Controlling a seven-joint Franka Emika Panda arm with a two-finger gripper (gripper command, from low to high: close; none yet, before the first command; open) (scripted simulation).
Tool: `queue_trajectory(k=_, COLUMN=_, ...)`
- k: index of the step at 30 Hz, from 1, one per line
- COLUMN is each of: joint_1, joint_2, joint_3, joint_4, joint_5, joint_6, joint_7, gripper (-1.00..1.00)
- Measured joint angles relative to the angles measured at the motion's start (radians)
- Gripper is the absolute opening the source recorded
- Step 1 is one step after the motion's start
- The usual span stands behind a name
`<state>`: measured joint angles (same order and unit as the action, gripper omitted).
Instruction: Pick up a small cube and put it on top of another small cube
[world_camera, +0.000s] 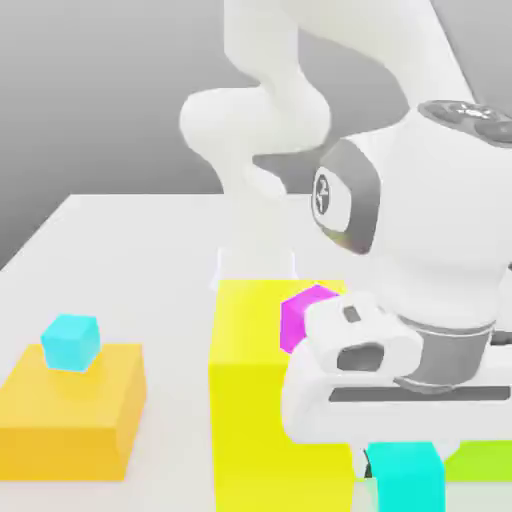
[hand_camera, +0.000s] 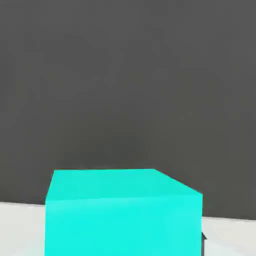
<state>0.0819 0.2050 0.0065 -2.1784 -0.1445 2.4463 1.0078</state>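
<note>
A turquoise small cube (world_camera: 408, 485) sits right under my hand at the bottom of the exterior view, and its face looms close in the hand view (hand_camera: 122, 215). My gripper (world_camera: 404, 468) is shut on the turquoise cube, its white hand body straight above it. Another small cube, light blue (world_camera: 70, 342), rests on top of an orange block (world_camera: 72, 410) at the exterior view's left. A magenta cube (world_camera: 298, 315) shows behind my hand, over the yellow block.
A tall yellow block (world_camera: 250, 400) stands between the orange block and my hand. A green block (world_camera: 482, 462) lies at the exterior view's right edge. The white arm base rises behind the yellow block on the white table (world_camera: 130, 250).
</note>
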Motion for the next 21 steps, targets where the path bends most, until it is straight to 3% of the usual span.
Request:
queue_trajectory(k=3, joint_1=-0.083, joint_2=-0.1, joint_3=-0.066, joint_4=-0.081, joint_5=0.01, joint_6=-0.017, joint_7=-0.016, gripper=-1.0)
queue_trajectory(k=7, joint_1=-0.297, joint_2=-0.287, joint_3=-0.176, joint_4=-0.224, joint_5=0.011, joint_6=-0.063, joint_7=-0.04, gripper=-1.0)
queue_trajectory(k=12, joint_1=-0.425, joint_2=-0.484, joint_3=-0.287, joint_4=-0.383, joint_5=0.008, joint_6=-0.109, joint_7=-0.059, gripper=-1.0)
queue_trajectory(k=17, joint_1=-0.428, joint_2=-0.408, joint_3=-0.306, joint_4=-0.48, joint_5=0.056, joint_6=0.017, joint_7=-0.075, gripper=-1.0)
queue_trajectory(k=18, joint_1=-0.427, joint_2=-0.377, joint_3=-0.309, joint_4=-0.492, joint_5=0.065, joint_6=0.059, joint_7=-0.082, gripper=1.0)
queue_trajectory(k=21, joint_1=-0.427, joint_2=-0.377, joint_3=-0.309, joint_4=-0.492, joint_5=0.065, joint_6=0.059, joint_7=-0.082, gripper=1.0)
